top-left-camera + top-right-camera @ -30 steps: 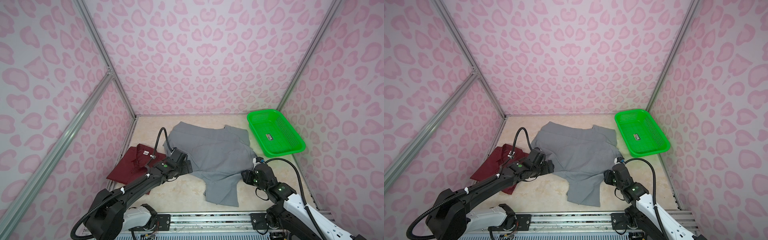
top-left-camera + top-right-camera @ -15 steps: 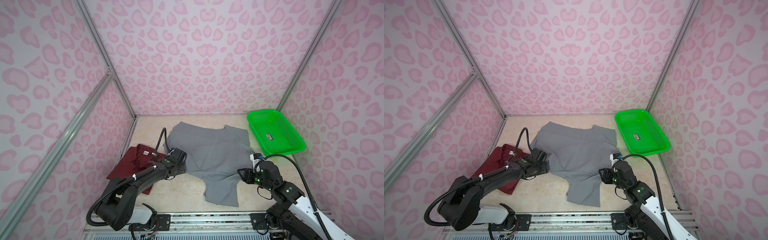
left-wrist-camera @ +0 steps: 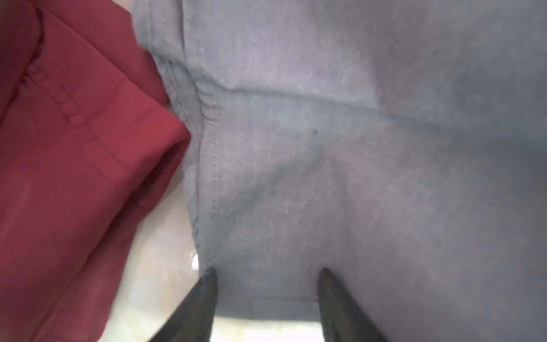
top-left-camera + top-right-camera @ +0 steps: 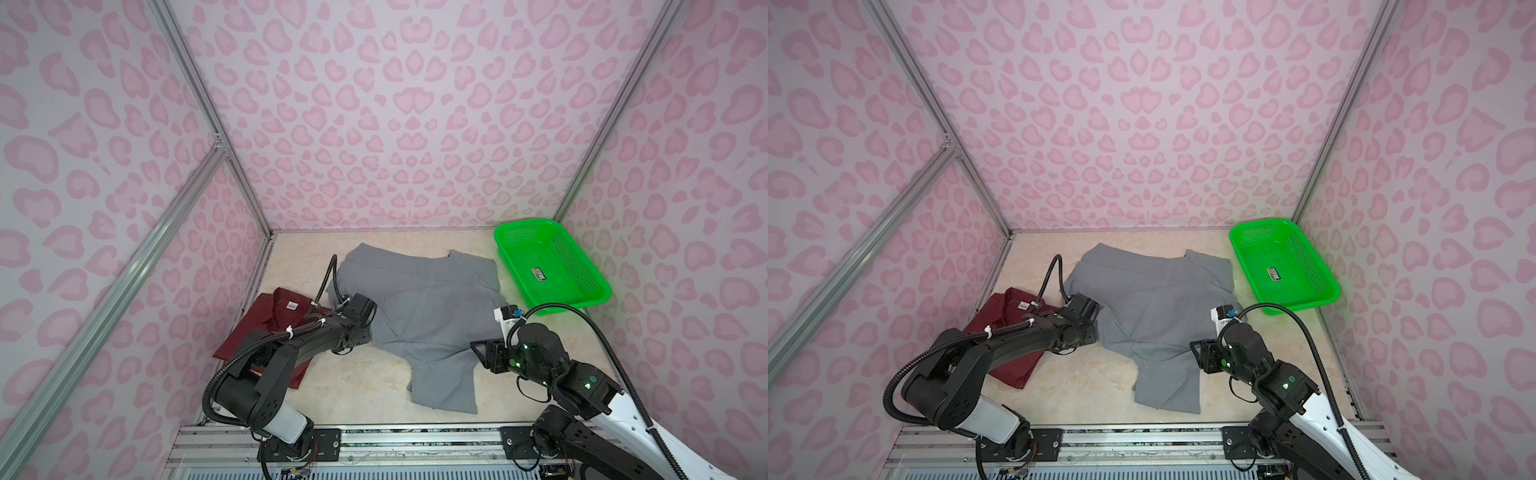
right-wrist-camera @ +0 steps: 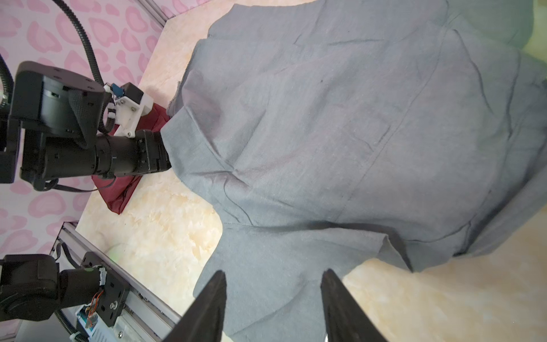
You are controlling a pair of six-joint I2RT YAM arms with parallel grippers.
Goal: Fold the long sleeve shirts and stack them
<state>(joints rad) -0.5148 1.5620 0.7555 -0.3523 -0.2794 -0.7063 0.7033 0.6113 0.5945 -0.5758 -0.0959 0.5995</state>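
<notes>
The grey long sleeve shirt [image 4: 424, 307] [image 4: 1154, 307] lies spread and rumpled mid-table, one part trailing toward the front. The maroon long sleeve shirt [image 4: 274, 320] [image 4: 1009, 316] lies folded to its left, white neck label up. My left gripper [image 3: 267, 272] [image 4: 370, 330] sits low at the grey shirt's [image 3: 355, 148] left edge, jaws apart astride a hem, with the maroon shirt [image 3: 74, 148] beside it. Open too, my right gripper [image 5: 273, 273] [image 4: 476, 351] hovers at the trailing part's right edge, grey cloth [image 5: 325, 133] showing between its fingers.
A green perforated basket [image 4: 524, 224] [image 4: 1258, 224] stands at the back right, close to the grey shirt's corner. Pink patterned walls close in three sides. A metal rail [image 4: 415, 436] carrying both arm bases runs along the front edge. Bare beige tabletop [image 4: 353, 382] shows front left.
My left gripper's jaws have narrowed from wide open while staying at the grey shirt's left edge. My right gripper has edged left toward the shirt's trailing part.
</notes>
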